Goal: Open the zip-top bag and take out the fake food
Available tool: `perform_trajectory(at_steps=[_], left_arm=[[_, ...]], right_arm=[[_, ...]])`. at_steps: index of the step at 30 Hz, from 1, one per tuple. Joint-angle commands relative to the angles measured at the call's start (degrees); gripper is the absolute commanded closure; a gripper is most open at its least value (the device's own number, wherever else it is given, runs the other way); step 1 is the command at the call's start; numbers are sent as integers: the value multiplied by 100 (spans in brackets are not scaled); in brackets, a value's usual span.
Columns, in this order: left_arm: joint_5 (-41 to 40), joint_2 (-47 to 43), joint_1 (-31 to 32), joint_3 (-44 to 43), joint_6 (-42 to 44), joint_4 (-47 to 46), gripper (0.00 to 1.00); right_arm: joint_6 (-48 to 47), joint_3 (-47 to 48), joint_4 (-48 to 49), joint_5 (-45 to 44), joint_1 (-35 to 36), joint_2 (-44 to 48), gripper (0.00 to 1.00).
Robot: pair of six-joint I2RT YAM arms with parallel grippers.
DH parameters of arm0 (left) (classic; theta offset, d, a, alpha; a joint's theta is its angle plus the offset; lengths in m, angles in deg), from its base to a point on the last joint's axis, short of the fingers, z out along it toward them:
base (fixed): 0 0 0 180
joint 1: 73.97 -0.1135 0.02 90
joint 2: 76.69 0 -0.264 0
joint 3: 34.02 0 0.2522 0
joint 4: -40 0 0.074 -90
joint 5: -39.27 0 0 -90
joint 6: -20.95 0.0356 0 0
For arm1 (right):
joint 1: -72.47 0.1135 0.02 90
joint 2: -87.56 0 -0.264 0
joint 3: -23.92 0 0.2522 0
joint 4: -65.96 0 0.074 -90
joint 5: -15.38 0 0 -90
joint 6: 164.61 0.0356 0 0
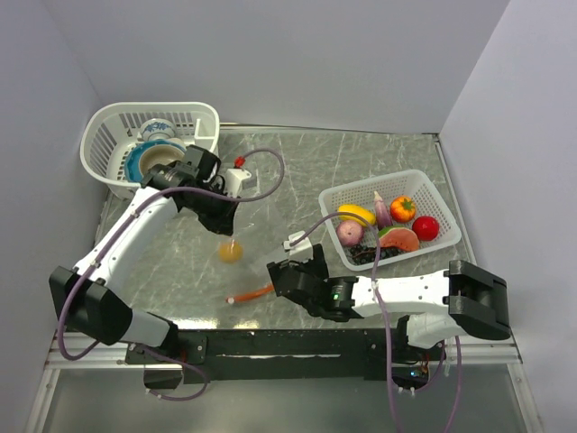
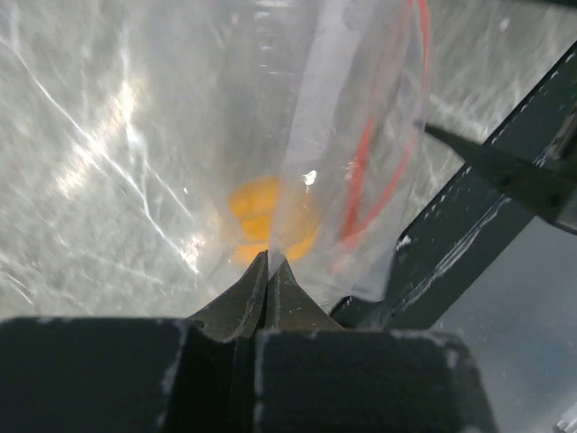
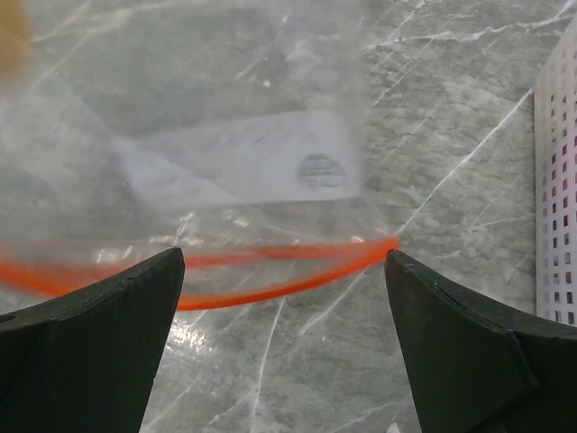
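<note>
The clear zip-top bag [image 1: 251,268] hangs from my left gripper [image 1: 225,227], which is shut on its bottom edge and holds it up, its orange-red zip strip [image 1: 250,294] down near the table. A yellow-orange fake food piece [image 1: 231,252] sits inside the bag, and it shows through the plastic in the left wrist view [image 2: 261,219]. My right gripper [image 1: 281,273] is open and empty just in front of the bag's mouth. In the right wrist view the zip strip [image 3: 270,271] gapes open between my fingers [image 3: 99,334].
A white basket [image 1: 446,236] at the right holds several fake foods: tomato [image 1: 425,227], orange one [image 1: 402,208], yellow [image 1: 357,214], eggplant [image 1: 382,210], pink [image 1: 350,233]. A second white basket [image 1: 108,135] at the back left holds blue-and-white bowls [image 1: 149,161].
</note>
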Motion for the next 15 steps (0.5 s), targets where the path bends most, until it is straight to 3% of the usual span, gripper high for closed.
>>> perform_trajectory(at_steps=[1,4,9,15], left_arm=[[-596,-17,130,0,-159,-36,99],[-653,-89,112,132,-125,-146,99],[-1249,395,-168,1177,60,-838,99],[-2372,816,-266,2056,130,-1876,99]], right_arm=[[94,36,169,-102,37,124,0],[94,18,196,-66,37,124,0],[111,-52,213,-57,54,229,0],[252,-369,160,83,151,590,0]])
